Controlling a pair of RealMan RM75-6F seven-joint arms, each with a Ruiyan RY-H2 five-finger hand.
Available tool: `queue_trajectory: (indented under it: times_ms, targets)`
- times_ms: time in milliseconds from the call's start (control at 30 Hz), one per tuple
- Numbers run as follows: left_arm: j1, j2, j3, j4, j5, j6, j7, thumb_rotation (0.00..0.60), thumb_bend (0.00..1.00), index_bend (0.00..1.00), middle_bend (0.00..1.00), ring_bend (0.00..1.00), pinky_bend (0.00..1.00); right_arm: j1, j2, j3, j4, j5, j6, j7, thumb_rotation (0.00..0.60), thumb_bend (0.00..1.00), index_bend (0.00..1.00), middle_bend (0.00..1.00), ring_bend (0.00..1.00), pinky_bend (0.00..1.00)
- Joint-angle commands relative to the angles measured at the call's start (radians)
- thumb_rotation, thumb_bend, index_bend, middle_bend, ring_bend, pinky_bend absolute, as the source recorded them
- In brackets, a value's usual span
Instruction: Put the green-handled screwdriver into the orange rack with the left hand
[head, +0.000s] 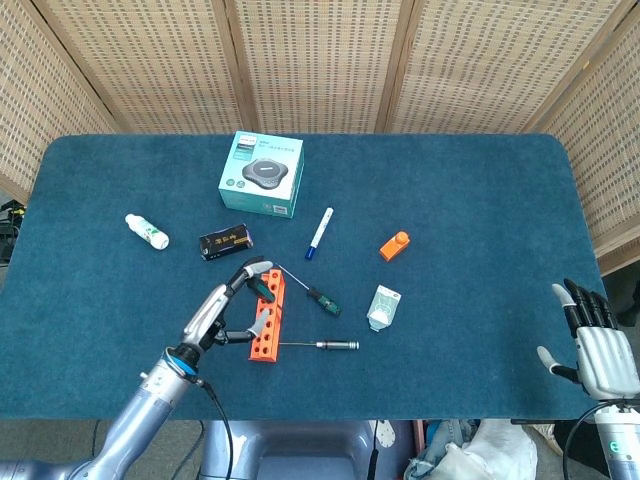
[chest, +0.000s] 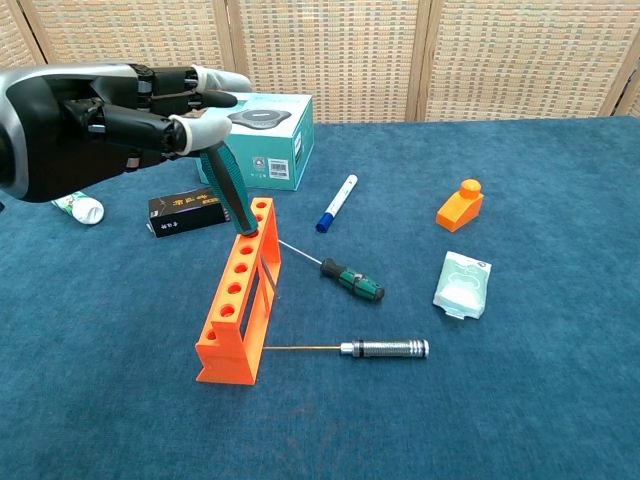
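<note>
The green-handled screwdriver (chest: 228, 195) (head: 262, 289) stands tilted in the second hole from the far end of the orange rack (chest: 235, 300) (head: 265, 330), handle leaning to the left. My left hand (chest: 110, 110) (head: 230, 305) is at the handle's top with fingers spread, thumb just in front of the handle and the other fingers reaching over it. No grip on the handle shows. My right hand (head: 598, 345) rests open at the table's front right corner, seen only in the head view.
A second green-and-black screwdriver (chest: 350, 278) lies right of the rack, and a metal-handled one (chest: 385, 348) lies at its near end. A teal box (chest: 255, 140), black box (chest: 185, 210), white bottle (chest: 78, 208), marker (chest: 337, 202), orange block (chest: 460, 205) and white packet (chest: 462, 283) lie around.
</note>
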Motion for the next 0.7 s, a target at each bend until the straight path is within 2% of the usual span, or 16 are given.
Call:
queue_trajectory:
  times_ms: [33,467,700]
  targets:
    - [-0.003,-0.002,-0.001,0.002,-0.002,-0.003,0.000,0.600,0.49,0.12,0.00,0.00,0.00,0.000,0.000,0.000,0.000,0.000,0.000,-0.001,0.600,0.24,0.00,0.00,0.00,0.00]
    - [-0.024,-0.020,-0.001,0.008,-0.010,-0.008,0.016,0.600,0.49,0.12,0.00,0.00,0.00,-0.002,0.003,0.000,-0.003,-0.002,0.004,0.001,0.600,0.25,0.00,0.00,0.00,0.00]
    - [-0.007,-0.007,0.002,-0.012,0.036,0.014,0.007,0.600,0.49,0.12,0.00,0.00,0.00,-0.001,0.002,-0.001,-0.002,-0.003,0.003,0.001,0.600,0.24,0.00,0.00,0.00,0.00]
